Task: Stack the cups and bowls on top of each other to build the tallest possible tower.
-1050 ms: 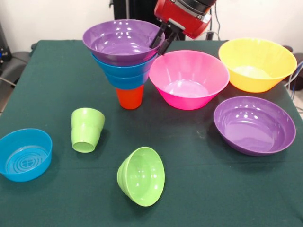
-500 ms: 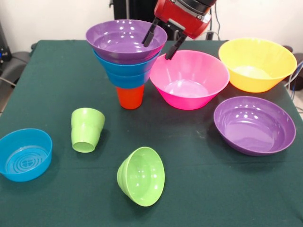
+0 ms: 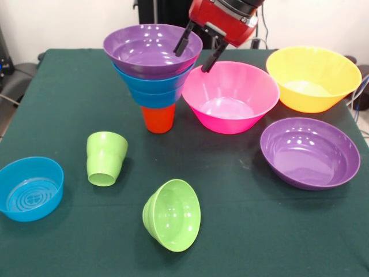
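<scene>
We see a green table (image 3: 242, 173) from the front, with a tower (image 3: 153, 72) standing toward the back: an orange cup (image 3: 158, 118) upright as base, one blue bowl (image 3: 152, 89) nested in it, and a purple bowl (image 3: 151, 49) on top, widening upward like a funnel. Our gripper (image 3: 198, 51) hangs from above at the tower's right-hand rim, its two dark fingers (image 3: 183, 39) spread apart and holding nothing; one finger sits over the purple rim, the other just outside it, so the rim lies between them. Directly below and to the right of the gripper, just beside the tower, sits the pink bowl (image 3: 230, 95), upright and open to the top. We judge this to be the next piece, since it is the nearest to the gripper and wide enough to continue the funnel. Its near rim lies just under the outer finger, so the reach would be a short drop and slight shift right. Farther right stand a yellow bowl (image 3: 314, 78) and a second purple bowl (image 3: 310, 153). In front lie a green cup (image 3: 105, 158), a small green bowl (image 3: 172, 214) tipped on its side, and a lone blue bowl (image 3: 30, 188).
</scene>
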`<control>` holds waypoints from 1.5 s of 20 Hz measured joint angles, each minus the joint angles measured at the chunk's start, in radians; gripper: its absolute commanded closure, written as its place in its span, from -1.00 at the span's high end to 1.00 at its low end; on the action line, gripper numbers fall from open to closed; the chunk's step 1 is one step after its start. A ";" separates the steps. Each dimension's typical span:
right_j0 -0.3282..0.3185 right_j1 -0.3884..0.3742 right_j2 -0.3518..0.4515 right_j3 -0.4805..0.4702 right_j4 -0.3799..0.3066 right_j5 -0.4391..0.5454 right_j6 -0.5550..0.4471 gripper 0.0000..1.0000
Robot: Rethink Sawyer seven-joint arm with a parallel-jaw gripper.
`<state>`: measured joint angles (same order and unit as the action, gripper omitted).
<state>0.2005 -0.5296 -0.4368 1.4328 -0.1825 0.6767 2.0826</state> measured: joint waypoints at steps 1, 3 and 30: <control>0.001 -0.002 -0.001 0.000 0.000 0.000 0.000 1.00; 0.002 -0.008 -0.003 0.000 0.000 0.000 0.000 1.00; 0.021 -0.140 -0.004 -0.050 0.069 0.180 0.000 1.00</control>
<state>0.2212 -0.6695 -0.4413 1.3828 -0.1136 0.8570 2.0826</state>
